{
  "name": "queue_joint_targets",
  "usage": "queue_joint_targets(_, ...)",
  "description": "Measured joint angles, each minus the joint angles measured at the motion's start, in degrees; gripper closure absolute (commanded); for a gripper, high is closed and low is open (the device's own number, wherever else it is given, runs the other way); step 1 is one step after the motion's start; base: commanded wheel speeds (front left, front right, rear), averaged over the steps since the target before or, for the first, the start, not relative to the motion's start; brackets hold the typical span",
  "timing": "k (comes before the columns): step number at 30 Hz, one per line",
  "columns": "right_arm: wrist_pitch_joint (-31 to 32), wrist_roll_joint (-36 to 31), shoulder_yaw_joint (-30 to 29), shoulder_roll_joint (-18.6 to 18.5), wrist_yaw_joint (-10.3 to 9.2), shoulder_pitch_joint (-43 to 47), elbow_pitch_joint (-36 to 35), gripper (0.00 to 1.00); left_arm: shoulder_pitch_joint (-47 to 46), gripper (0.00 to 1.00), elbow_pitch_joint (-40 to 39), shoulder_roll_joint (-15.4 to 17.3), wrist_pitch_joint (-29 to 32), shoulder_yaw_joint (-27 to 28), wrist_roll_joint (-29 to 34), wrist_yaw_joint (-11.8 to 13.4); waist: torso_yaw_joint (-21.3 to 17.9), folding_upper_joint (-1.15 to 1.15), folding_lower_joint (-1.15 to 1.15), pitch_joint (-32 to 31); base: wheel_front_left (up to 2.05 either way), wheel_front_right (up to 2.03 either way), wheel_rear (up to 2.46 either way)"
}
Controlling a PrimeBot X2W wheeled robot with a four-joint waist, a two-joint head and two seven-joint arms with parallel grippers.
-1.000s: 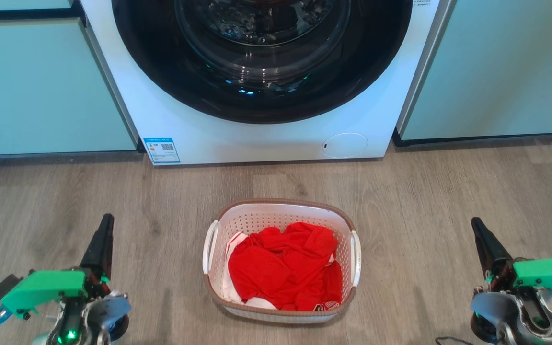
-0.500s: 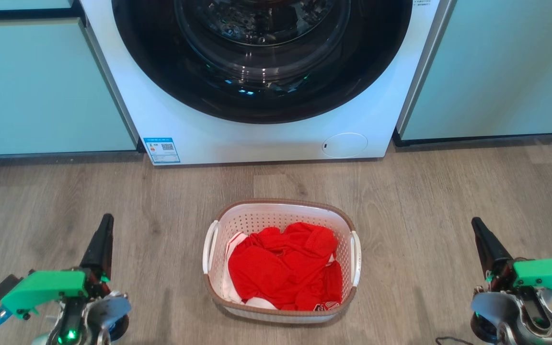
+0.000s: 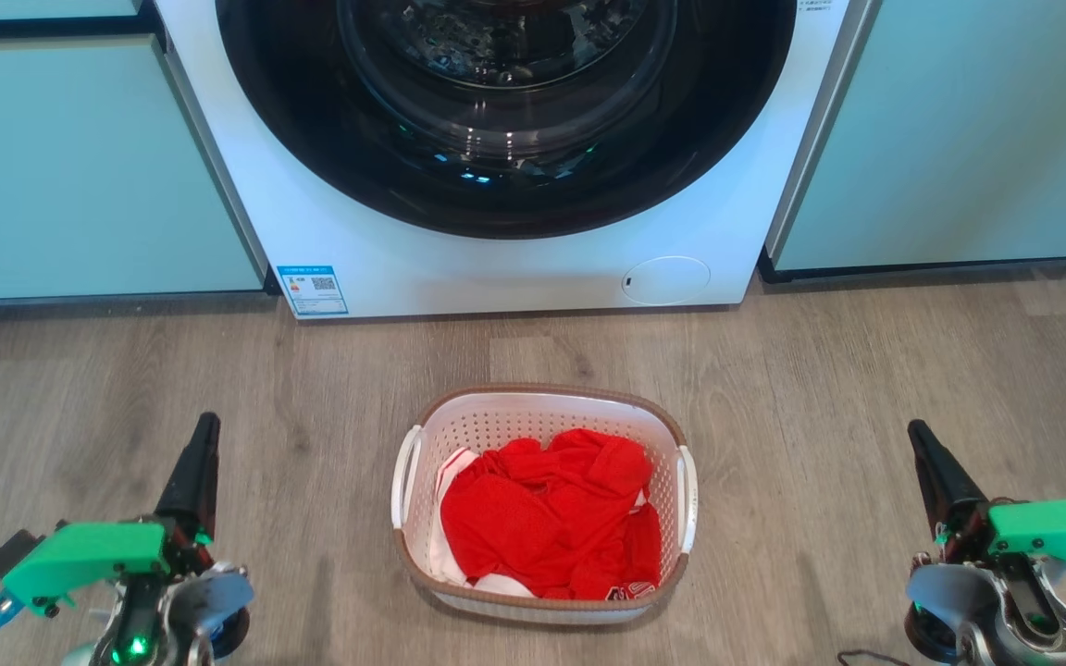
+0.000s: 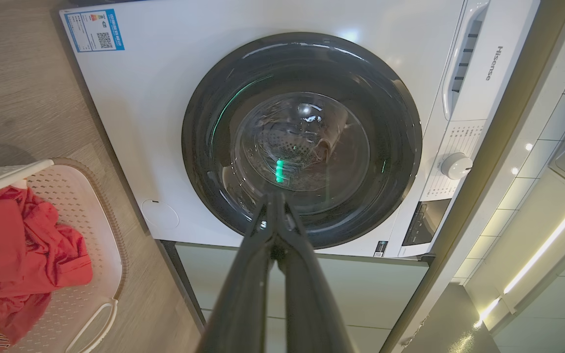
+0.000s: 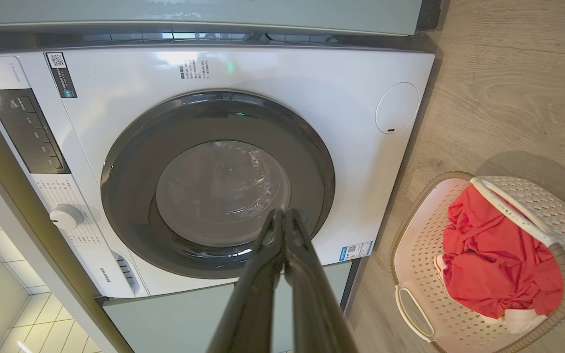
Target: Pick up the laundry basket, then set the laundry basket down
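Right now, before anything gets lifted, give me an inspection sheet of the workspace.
Surface: wood-look floor.
Job's things: laundry basket on the floor before the washing machine, holding red clothing.
Clutter: nothing seen.
End effectors: left end effector and right end effector both shut, either side of the basket, apart from it.
Cables: thin dark cable by the right arm.
Surroundings: washer door closed; pale green cabinets either side.
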Motion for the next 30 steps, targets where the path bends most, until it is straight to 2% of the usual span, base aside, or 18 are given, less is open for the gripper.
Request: queue_joint_targets(30, 0.4, -0.4, -0.1, 0.2, 0.0, 0.0, 0.0, 1.0, 0.0, 1.0, 0.0, -0.1, 0.1, 0.1, 0.4, 0.0, 0.0, 0.0, 0.0, 0.0, 0.0, 0.0, 0.0)
